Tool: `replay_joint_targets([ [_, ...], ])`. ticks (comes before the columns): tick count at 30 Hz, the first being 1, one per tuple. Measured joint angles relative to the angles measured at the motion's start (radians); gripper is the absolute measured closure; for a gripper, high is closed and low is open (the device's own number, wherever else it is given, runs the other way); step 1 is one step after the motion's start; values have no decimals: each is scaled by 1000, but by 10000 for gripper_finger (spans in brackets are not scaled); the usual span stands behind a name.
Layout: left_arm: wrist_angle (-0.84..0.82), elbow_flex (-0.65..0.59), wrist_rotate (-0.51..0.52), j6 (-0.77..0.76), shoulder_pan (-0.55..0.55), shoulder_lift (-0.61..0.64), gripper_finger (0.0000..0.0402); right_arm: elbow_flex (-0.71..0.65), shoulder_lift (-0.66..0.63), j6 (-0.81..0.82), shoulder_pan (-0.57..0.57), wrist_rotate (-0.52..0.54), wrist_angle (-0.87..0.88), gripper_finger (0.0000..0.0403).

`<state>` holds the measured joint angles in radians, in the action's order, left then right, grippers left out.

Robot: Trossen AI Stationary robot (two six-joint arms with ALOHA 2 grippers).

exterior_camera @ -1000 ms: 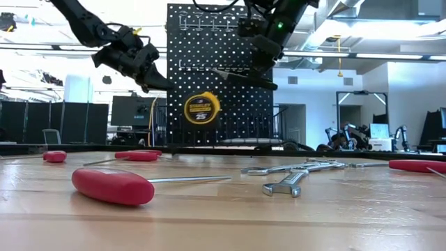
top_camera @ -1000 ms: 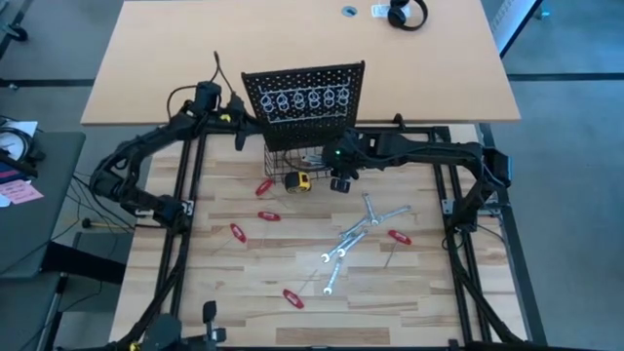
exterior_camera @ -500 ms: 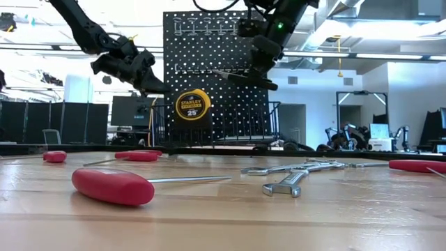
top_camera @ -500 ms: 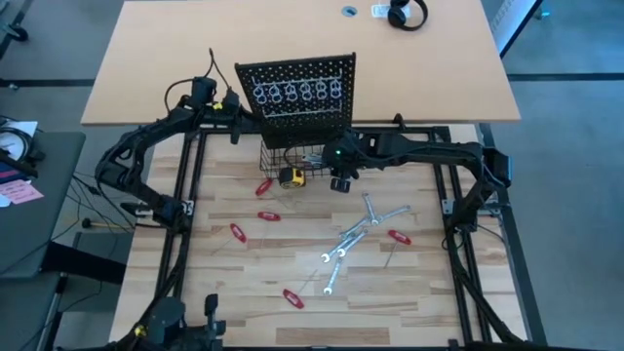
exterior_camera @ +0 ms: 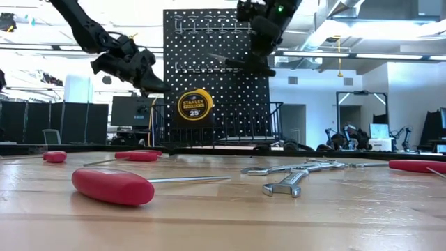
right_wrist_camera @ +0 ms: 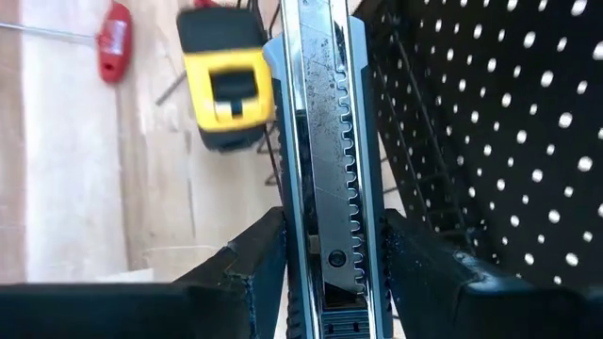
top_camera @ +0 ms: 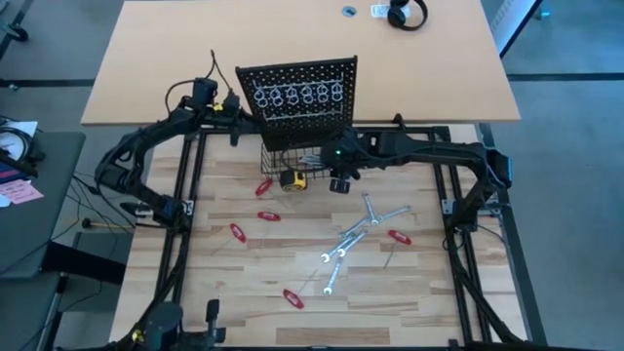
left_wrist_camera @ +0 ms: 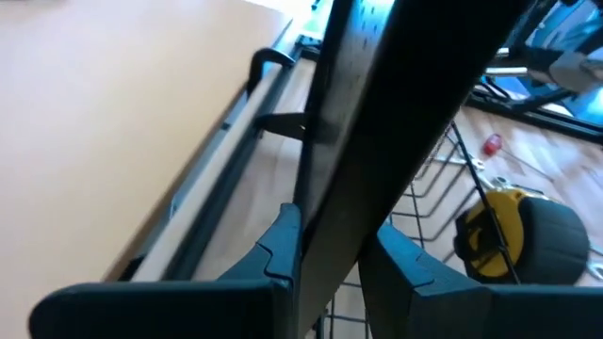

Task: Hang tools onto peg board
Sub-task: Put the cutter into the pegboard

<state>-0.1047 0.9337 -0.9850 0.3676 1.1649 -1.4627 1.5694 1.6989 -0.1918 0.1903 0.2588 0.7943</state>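
Observation:
The peg board (top_camera: 297, 93), a black holed panel with ring hooks and a wire basket (top_camera: 288, 158) at its foot, stands upright at the table's far edge. My left gripper (top_camera: 237, 110) is shut on its left edge. My right gripper (top_camera: 338, 182) hangs in front of the board, shut on a silver utility knife (right_wrist_camera: 325, 141). Several red-handled tools, such as one (exterior_camera: 111, 185), and silver wrenches (top_camera: 356, 234) lie flat on the table. A yellow tape measure (exterior_camera: 194, 106) sits at the basket. My left gripper pinches the peg board's left edge (left_wrist_camera: 344, 198), one finger on each face of the panel. Its fingers come nearly level from the table's left side. The board stands upright. My right gripper pinches the knife's two long sides (right_wrist_camera: 325, 268) between its fingers. The knife lies along the fingers and juts out beyond them toward the board. It is lifted clear of the table (exterior_camera: 226, 61).
Headphones (top_camera: 406, 14) lie on the far desk behind the board. The black frame rails (top_camera: 453, 205) run along both sides of the wooden table. Bare wood lies along the near edge (top_camera: 390, 312).
The peg board has swung and shifted a little toward the table's left with my left gripper on its edge; it is still at a slant, and the tape measure went with it. My right gripper has risen with the knife, staying in front of the board.

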Motion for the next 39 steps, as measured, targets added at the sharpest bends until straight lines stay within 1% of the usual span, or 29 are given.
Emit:
replay_joint_targets([
  [4, -54, -2, 1, 25, -28, 32, 346, 28, 0, 0, -22, 0, 16, 235],
  [13, -52, -2, -40, 28, -85, 41, 346, 43, 0, -3, -43, 1, 37, 235],
  [20, -32, -2, -42, 36, -70, 28, 346, 43, 0, -2, -44, 1, 38, 235],
  [25, 41, 0, -55, 34, -37, -25, 346, 43, 2, 1, -48, 1, 35, 235],
  [28, 112, 4, -67, 9, -22, -74, 345, 43, 5, 1, -53, 1, 35, 235],
  [34, 237, 6, -76, -59, -5, -144, 312, 43, 5, 1, -49, -1, 36, 235],
  [39, 288, 0, -46, -128, 17, -159, 284, 44, 22, 1, -6, -75, 24, 235],
])
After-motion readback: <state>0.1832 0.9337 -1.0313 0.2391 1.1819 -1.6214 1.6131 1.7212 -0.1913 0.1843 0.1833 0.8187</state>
